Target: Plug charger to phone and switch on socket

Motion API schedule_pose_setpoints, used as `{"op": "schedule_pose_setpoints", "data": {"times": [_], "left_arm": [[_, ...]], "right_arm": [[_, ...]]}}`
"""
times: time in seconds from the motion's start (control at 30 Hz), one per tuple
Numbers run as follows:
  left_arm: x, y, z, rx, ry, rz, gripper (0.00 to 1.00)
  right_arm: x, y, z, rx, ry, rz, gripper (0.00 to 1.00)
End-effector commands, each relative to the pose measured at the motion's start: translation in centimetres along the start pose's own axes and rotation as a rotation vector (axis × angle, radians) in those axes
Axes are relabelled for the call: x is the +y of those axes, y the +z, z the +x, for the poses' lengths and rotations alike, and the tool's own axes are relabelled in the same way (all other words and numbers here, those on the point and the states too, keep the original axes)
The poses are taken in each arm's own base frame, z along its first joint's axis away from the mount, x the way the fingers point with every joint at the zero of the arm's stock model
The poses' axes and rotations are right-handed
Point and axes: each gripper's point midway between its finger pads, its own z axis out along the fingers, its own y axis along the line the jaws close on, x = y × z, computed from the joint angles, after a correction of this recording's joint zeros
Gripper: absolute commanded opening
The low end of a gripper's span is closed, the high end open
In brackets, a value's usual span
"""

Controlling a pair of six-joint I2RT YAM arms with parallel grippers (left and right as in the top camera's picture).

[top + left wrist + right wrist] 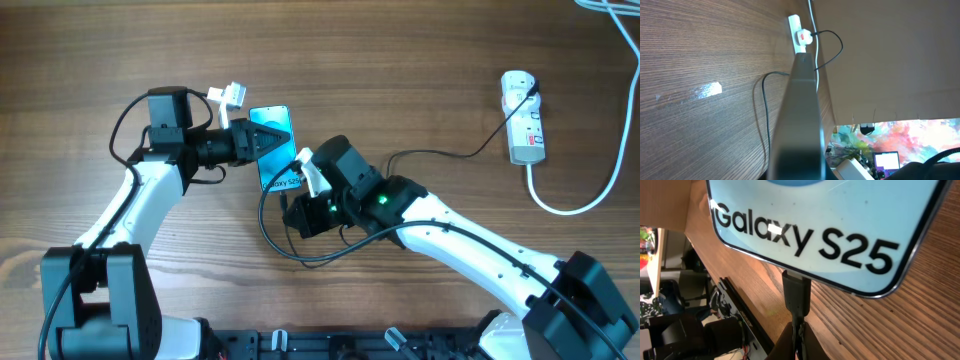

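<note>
Clamps the phone [278, 170] in the left hand [265, 140]; pinches the charger [796, 292] tip in the right hand [799, 335] at the phone's lower edge, apparently seated. Leaves switching the socket [523, 118], well right of the phone.

Reaches left arm [140, 200] up from lower left of overhead view, bends sharply at elbow, turns wrist rightward. Clamps left gripper [268, 140] on the phone [278, 150], fingers pressed over its upper half, phone seen edge-on from left wrist view. Stretches right arm [470, 240] from lower right diagonally up and left, white forearm long and low, green light lit on black wrist housing. Brings right gripper [305, 172] to phone's lower end, just beside left gripper. Pinches the charger [797, 295] connector between right fingertips [785, 342], jaws nearly closed around it, connector tip touching phone's bottom edge
</note>
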Motion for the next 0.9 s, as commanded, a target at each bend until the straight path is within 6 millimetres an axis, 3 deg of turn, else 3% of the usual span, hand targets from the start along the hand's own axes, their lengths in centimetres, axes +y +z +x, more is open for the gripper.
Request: {"op": "schedule_pose_setpoints", "data": {"times": [0.0,0.87], "left_arm": [[-0.5,0.1,0.3,0.015,0.026,0.026,0.04],[0.0,0.1,0.2,0.006,0.021,0.001,0.04]], "right_arm": [[-0.1,-0.2,-1.4,-0.039,-0.001,0.007,0.04],[0.8,-0.3,-2.6,-0.086,0.028,-0.030,0.04]]}}
